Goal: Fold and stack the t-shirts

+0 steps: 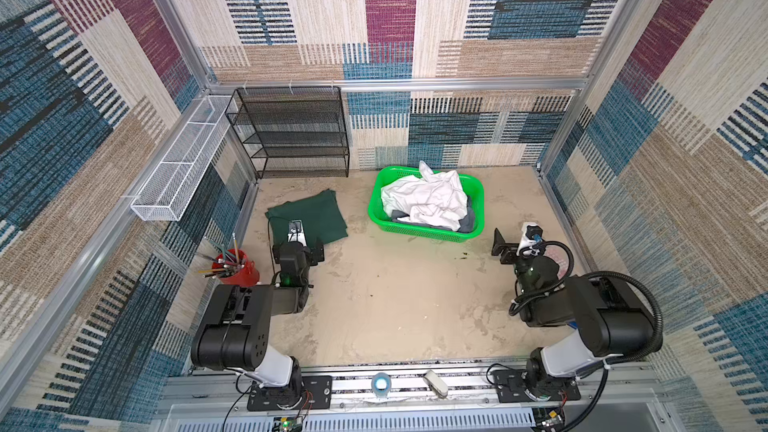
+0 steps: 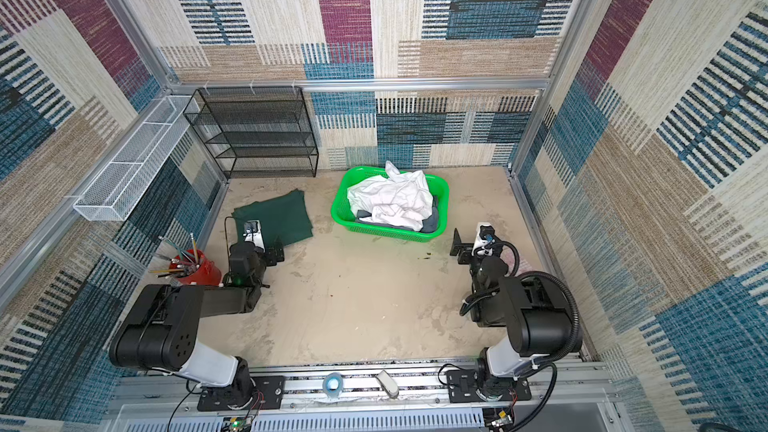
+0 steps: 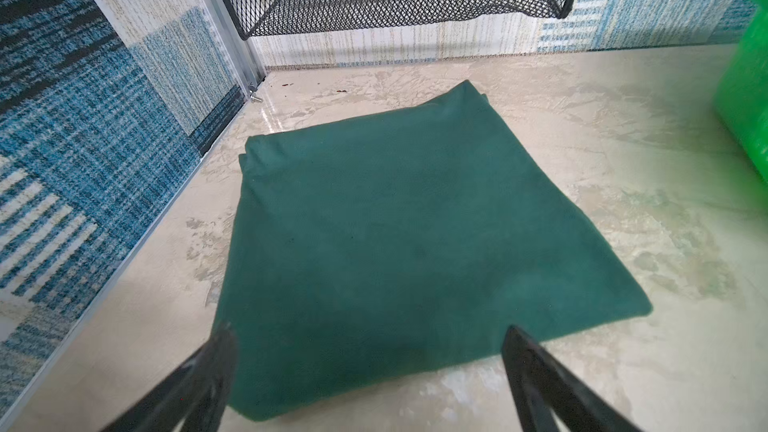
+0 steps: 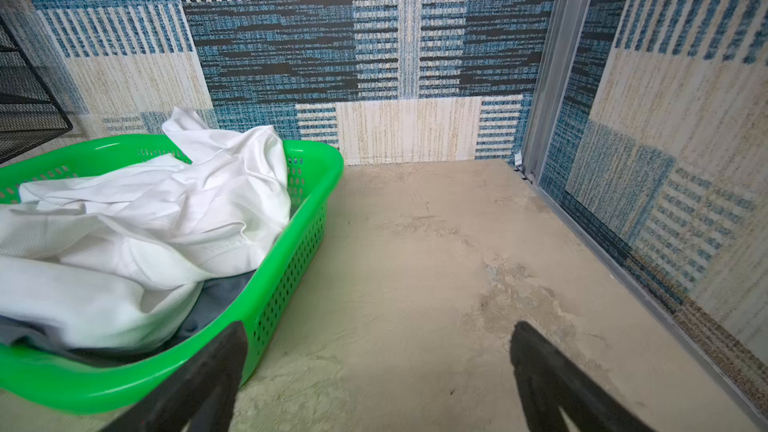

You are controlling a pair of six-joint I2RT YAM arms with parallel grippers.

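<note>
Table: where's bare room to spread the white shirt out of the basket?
Widest bare patch: the table centre, bordered by the folded green shirt, the basket and the front rail. A narrower strip runs between basket and right wall. Crowded: the left edge, with pencil cup and left gripper.

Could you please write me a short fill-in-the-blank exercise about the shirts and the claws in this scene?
The dark green cloth t-shirt on the beige table is already ____.
The crumpled white cloth t-shirt sits in the ____ plastic mesh basket.
Beneath it, a ____ cloth t-shirt peeks out.
The left claw and right claw are both ____, holding nothing.
Missing words: folded; green; grey; open.
</note>
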